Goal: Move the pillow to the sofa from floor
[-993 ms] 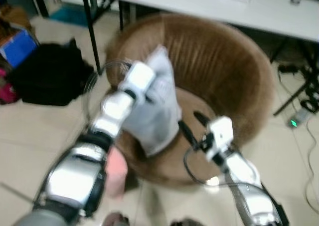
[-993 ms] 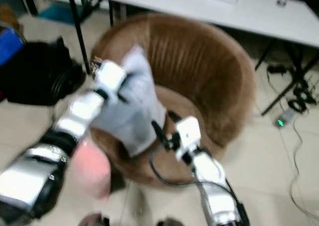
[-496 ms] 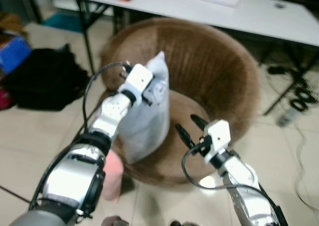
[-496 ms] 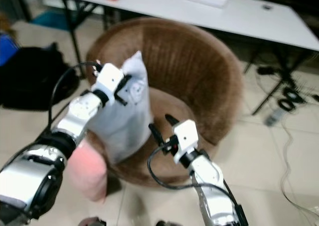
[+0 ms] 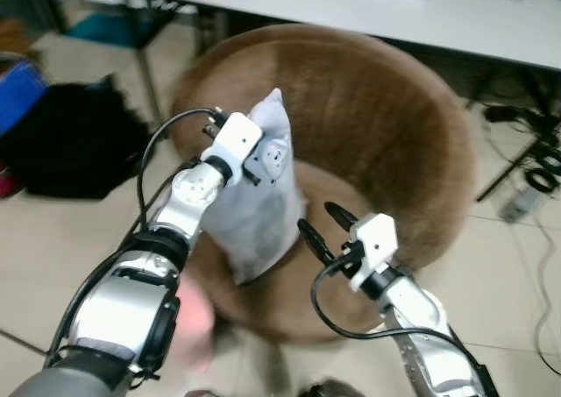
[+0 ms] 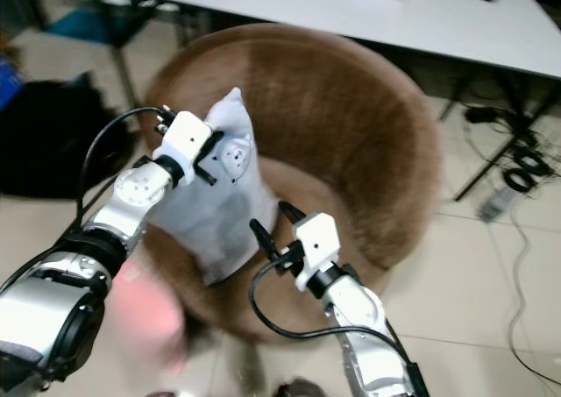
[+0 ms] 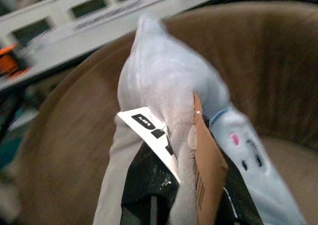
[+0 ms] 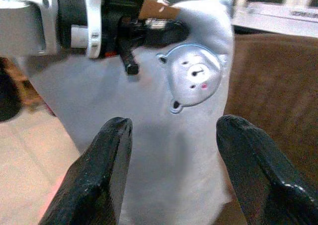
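Pillow (image 5: 259, 200): pale grey-blue, hangs upright over the seat of the round brown sofa (image 5: 386, 125), lower corner down near the seat cushion's front edge. Small bear face printed near its top edge, w/ a paper tag and a brown card tag at the pinched corner.

Left gripper (image 5: 250, 156) is clamped onto the pillow's upper edge, fingers closed tight on the fabric. In the left wrist view the black fingers (image 7: 149, 185) press the fabric fold and both tags together, sofa back curving behind.

Right gripper (image 5: 320, 226) sits lower, just beside the pillow's lower right side, over the seat. Fingers spread wide apart, holding nothing. Right wrist view: both fingertips (image 8: 99, 175) frame the pillow's face w/ a broad gap between; can't tell if the tips touch the fabric. Same view shows the bear print clearly and the left gripper's body biting the top corner from the side, which the head views only give small.

Head views add surroundings: white table (image 5: 456, 16) behind the sofa, black bag (image 5: 70, 134) on the tiled floor (image 5: 500, 265) to the robot's left, cables on the floor to the right, a blurred pink shape (image 6: 145, 322) low by the left arm, can't tell what it is.
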Tool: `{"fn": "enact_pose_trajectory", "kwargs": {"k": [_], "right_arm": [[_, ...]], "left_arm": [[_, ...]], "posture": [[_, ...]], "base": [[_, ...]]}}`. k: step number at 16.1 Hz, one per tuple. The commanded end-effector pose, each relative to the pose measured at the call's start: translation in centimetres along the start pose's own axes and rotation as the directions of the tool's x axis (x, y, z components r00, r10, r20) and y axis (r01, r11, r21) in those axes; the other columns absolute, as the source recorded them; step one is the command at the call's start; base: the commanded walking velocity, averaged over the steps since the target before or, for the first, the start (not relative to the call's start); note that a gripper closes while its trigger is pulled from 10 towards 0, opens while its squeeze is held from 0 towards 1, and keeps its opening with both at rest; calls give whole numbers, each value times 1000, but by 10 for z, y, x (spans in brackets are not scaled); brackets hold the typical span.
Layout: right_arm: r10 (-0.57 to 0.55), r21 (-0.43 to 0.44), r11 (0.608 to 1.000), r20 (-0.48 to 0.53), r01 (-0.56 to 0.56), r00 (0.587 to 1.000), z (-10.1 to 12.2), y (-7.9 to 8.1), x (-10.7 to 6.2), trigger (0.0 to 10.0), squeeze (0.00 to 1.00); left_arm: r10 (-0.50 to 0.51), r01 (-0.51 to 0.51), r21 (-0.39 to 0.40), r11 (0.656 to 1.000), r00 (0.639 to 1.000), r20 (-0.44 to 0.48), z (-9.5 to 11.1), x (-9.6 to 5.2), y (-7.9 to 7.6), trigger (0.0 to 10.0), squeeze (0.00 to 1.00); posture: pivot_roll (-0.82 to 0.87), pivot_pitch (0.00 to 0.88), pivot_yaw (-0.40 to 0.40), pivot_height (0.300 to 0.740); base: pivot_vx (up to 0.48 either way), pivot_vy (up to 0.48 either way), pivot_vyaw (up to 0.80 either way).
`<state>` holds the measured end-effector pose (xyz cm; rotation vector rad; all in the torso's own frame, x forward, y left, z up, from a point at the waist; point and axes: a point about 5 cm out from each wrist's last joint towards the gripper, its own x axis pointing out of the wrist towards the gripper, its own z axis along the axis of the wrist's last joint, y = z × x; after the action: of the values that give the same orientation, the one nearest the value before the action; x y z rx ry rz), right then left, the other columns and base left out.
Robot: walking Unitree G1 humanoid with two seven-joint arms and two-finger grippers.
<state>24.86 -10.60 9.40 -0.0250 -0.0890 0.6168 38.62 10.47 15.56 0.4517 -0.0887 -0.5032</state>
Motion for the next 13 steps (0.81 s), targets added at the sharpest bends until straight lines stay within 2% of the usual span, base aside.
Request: {"fn": "enact_pose_trajectory", "kwargs": {"k": [1,6,9,13], "right_arm": [[-13,0,1000,-7,13,1000,1,-2,-2,10000,0],[-18,8,1000,-16,18,1000,0,0,-3,10000,0],[-23,12,1000,-18,23,1000,0,1,-4,10000,0],[-31,12,999,-14,31,999,1,2,-3,10000,0]], "left_arm": [[-31,30,31,999,998,57,16,7,-4,0,0],[-51,48,35,998,996,71,22,11,-7,0,0],[-74,72,59,996,997,36,17,9,-3,0,0],[-147,150,153,977,989,-36,10,6,3,0,0]], "posture": [[-15,145,-81,740],[-21,147,-74,740],[-28,145,-66,740],[-32,134,-57,740]], "base": [[461,0,0],[0,0,0],[0,0,0],[0,0,0]]}}
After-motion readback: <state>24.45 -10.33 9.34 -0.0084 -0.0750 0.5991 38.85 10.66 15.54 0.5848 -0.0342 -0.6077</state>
